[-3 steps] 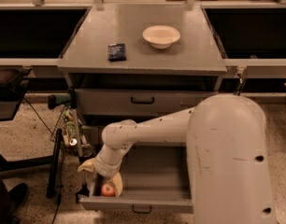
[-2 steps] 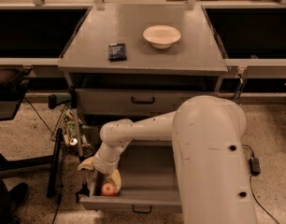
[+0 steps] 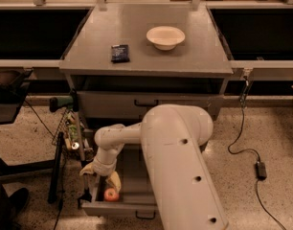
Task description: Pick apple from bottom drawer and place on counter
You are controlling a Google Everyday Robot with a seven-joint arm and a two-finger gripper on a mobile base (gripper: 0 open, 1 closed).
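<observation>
The apple (image 3: 111,194), small and red-orange, lies in the front left corner of the open bottom drawer (image 3: 118,209). My gripper (image 3: 102,180) hangs in the drawer just above and behind the apple. Its yellowish fingers (image 3: 115,180) are spread apart, one near the drawer's left wall and one right over the apple, not closed on it. My big white arm (image 3: 175,166) covers most of the drawer's right part. The grey counter (image 3: 151,56) lies above at the back.
A cream bowl (image 3: 165,36) and a small dark packet (image 3: 120,52) sit on the counter. A shut drawer with a black handle (image 3: 146,103) is below it. Dark bins flank the counter. A wire rack (image 3: 67,131) stands left; a cable and adapter (image 3: 259,169) lie right.
My arm's large link has swung left and fills a little less of the view, yet hides more of the drawer. The gripper has moved down, while the apple has stayed almost in the same place.
</observation>
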